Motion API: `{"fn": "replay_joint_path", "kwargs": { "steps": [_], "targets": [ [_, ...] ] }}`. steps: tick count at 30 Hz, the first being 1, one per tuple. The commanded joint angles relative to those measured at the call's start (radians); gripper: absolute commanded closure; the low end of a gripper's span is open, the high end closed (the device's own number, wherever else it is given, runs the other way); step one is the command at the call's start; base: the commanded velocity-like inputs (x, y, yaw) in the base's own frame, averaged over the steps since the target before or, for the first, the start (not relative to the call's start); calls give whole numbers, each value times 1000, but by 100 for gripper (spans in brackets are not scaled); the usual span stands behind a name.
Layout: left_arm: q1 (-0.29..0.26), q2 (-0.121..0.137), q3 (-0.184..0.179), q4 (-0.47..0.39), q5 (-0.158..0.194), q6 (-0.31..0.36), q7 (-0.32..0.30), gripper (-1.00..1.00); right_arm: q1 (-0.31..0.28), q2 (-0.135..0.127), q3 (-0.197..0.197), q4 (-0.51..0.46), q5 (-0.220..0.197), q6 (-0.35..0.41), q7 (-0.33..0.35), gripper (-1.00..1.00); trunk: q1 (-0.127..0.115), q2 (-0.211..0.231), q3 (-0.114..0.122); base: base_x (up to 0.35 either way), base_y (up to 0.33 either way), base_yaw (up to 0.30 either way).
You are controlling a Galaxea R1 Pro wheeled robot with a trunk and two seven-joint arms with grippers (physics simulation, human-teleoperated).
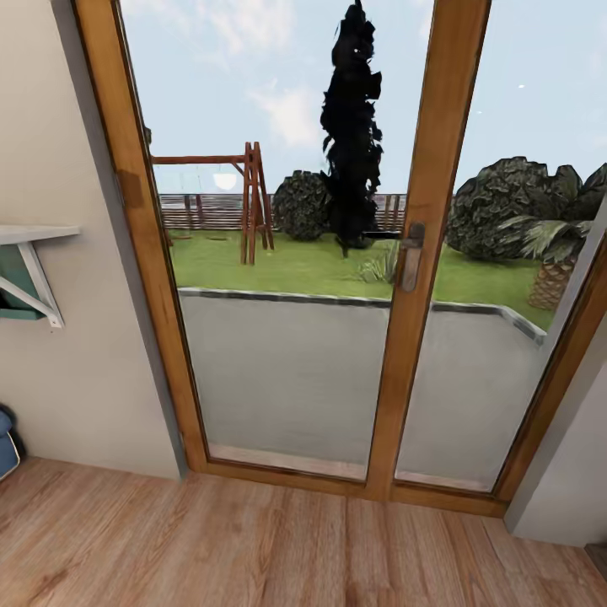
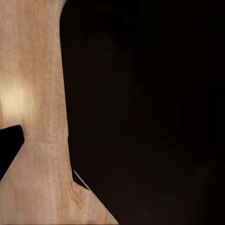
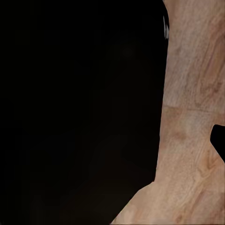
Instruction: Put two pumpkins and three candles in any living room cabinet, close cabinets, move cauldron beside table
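From the head camera I am facing a tall glazed patio door with a warm wooden frame (image 1: 426, 253) and a dull metal lever handle (image 1: 411, 255). Through the glass I see a lawn, a wooden swing frame (image 1: 249, 202) and dark shrubs. To the left a white bracketed wall shelf (image 1: 34, 270) juts from the beige wall, and a rounded blue object (image 1: 7, 443) peeks in at the edge, low near the light wood plank floor (image 1: 278, 548).

Both wrist cameras look along dark shapes down at that same plank floor (image 2: 33, 93) (image 3: 197, 93); I cannot tell whether either gripper is open or clenched, or whether it carries anything.

None of the pumpkins, candles, cauldron or cabinet is before me, so I cannot judge what is done; I reckon I am in transit.
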Motion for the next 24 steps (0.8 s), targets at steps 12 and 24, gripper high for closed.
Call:
{"fn": "replay_joint_path", "kwargs": {
  "steps": [12,24],
  "targets": [
    [0,11,3,-53,0,-67,-9,-100,-9,65,-4,-61,-6,-67,5,-100,0,-1,-1,0,0,0],
    [0,11,5,-54,1,-134,-9,-100,-9,66,-8,-92,-16,-135,8,-100,0,-1,-1,0,0,-45]
  ]
}}
